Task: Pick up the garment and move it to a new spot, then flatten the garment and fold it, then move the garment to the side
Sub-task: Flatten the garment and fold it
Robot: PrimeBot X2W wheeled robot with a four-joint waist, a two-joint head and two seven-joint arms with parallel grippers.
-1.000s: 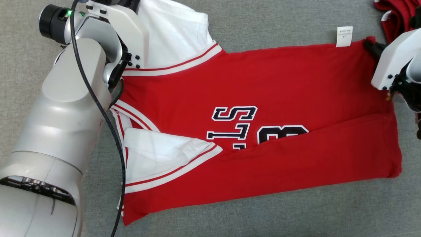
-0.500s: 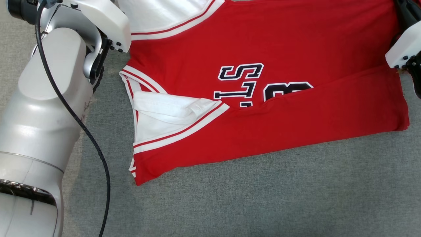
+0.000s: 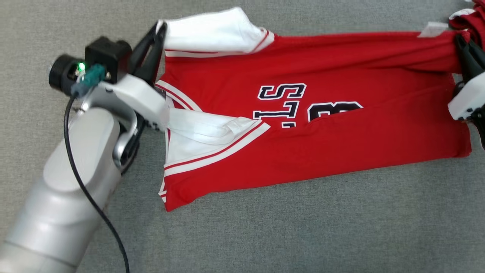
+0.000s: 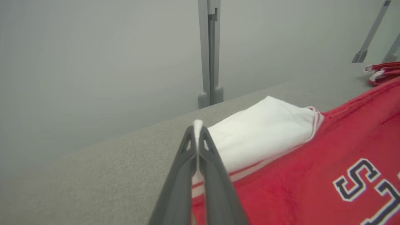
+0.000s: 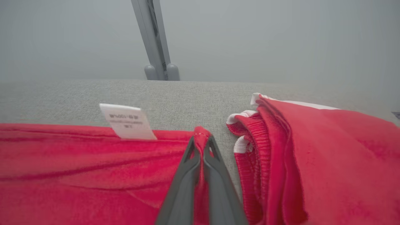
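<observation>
Setting: a robot test lab. Indicators: a grey fabric-covered surface, a plain grey backdrop, bare metal frame posts, and a heap of red garments on the surface.

Count at this entry:
- red cloth jersey with black lettering: 1
- white short sleeves on it: 2, upper sleeve at upper left, lower sleeve at centre left
- white rectangular care label: 1
- heap of other red-and-white cloth, right of frame: 1
- dark two-fingered grippers: 2, left gripper and right gripper
</observation>
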